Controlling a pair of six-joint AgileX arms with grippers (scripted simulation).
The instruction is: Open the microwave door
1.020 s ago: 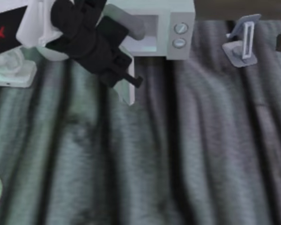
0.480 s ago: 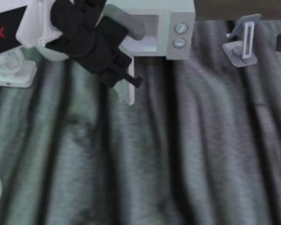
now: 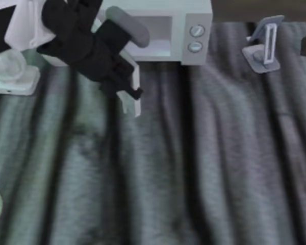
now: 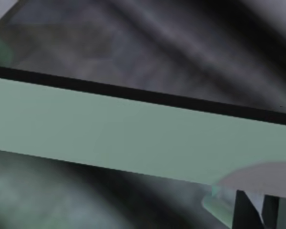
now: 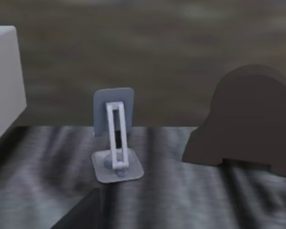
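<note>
Microwave (image 3: 186,30) is standing at the far edge of the table in the top view, a little left of the middle, with its two round knobs (image 3: 196,39) on the panel at its right end. The microwave door (image 3: 136,94) is standing open: it is swung out toward the near side, seen almost edge-on as a thin pale strip, and the pale cavity behind it is showing. The left gripper (image 3: 130,91) is reaching from the upper left and is sitting right at the door's outer edge; its dark fingers are lying against the panel, but I cannot tell if they are clamping on it or only touching. A white device with a round head on a flat base is lying left of the arm on the wrinkled grey cloth (image 3: 204,163). A small pale phone stand (image 3: 265,48) is standing to the right of the microwave, well apart from it. The right arm is not showing in this view.

Left wrist view: the door (image 4: 133,138) is filling the middle as a broad pale green band with a black line along one long side, and blurred grey cloth is lying behind it. The gripper's own fingers are not clear here.

Right wrist view: the phone stand (image 5: 115,143) is standing upright on the cloth, a corner of the microwave (image 5: 5,81) is showing at the side, and a dark rounded object (image 5: 250,121) is sitting near the stand. The right gripper's opening cannot be judged.
</note>
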